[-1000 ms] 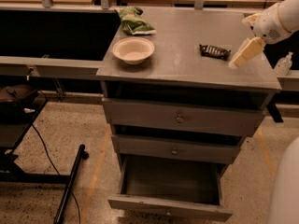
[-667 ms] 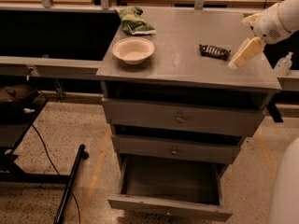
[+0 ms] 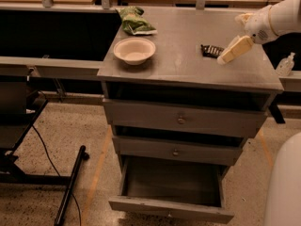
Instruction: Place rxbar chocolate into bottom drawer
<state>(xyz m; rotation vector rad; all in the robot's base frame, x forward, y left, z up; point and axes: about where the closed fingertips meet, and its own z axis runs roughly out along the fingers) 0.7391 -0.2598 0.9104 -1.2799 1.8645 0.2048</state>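
Note:
The rxbar chocolate [image 3: 211, 50], a small dark bar, lies flat on the grey cabinet top [image 3: 188, 65], right of centre. My gripper [image 3: 230, 39] hovers just to the right of the bar, a little above the top. It is open and empty. One cream finger [image 3: 235, 50] slants down to the bar's right end, the other sits higher up, farther back. The bottom drawer [image 3: 171, 185] is pulled open below, and its grey inside holds nothing.
A white bowl [image 3: 134, 50] stands on the cabinet top at the left, with a green snack bag [image 3: 134, 21] behind it. The two upper drawers [image 3: 181, 119] with round knobs are shut. A clear bottle [image 3: 285, 65] stands to the right of the cabinet. A black stand base [image 3: 70, 187] lies on the floor at the left.

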